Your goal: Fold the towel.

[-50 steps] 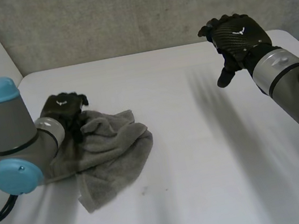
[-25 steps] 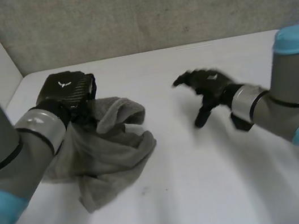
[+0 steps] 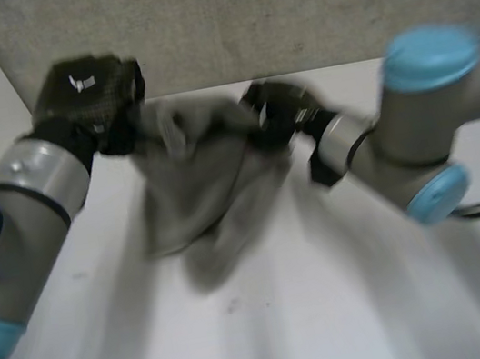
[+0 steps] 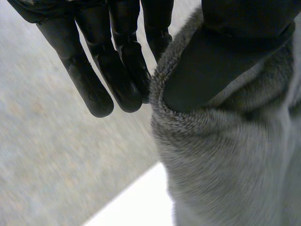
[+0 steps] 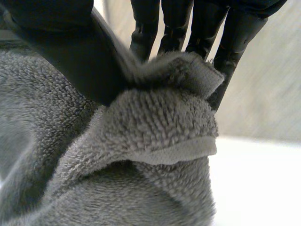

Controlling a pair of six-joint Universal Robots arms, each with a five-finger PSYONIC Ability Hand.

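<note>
A grey towel (image 3: 194, 182) hangs bunched above the white table (image 3: 354, 308), held up between both hands. My left hand (image 3: 87, 90) grips its left top edge; in the left wrist view the thumb (image 4: 211, 61) pinches the towel's hem (image 4: 162, 101) against the fingers (image 4: 113, 70). My right hand (image 3: 280, 113) holds the right top edge. Its wrist view shows the thumb (image 5: 70, 52) pressing a folded corner of the towel (image 5: 164, 122) against the fingers (image 5: 225, 52). The towel's lower end droops to the table.
A grey textured wall (image 3: 285, 6) rises behind the table's far edge. My right arm's elbow (image 3: 436, 193) sits low over the table's right half. A small dark speck (image 3: 232, 306) marks the tabletop in front of the towel.
My left hand closed on the towel and lifted it up and back. My right hand swept in from the far right, took hold of the towel's right edge and shut on it.
</note>
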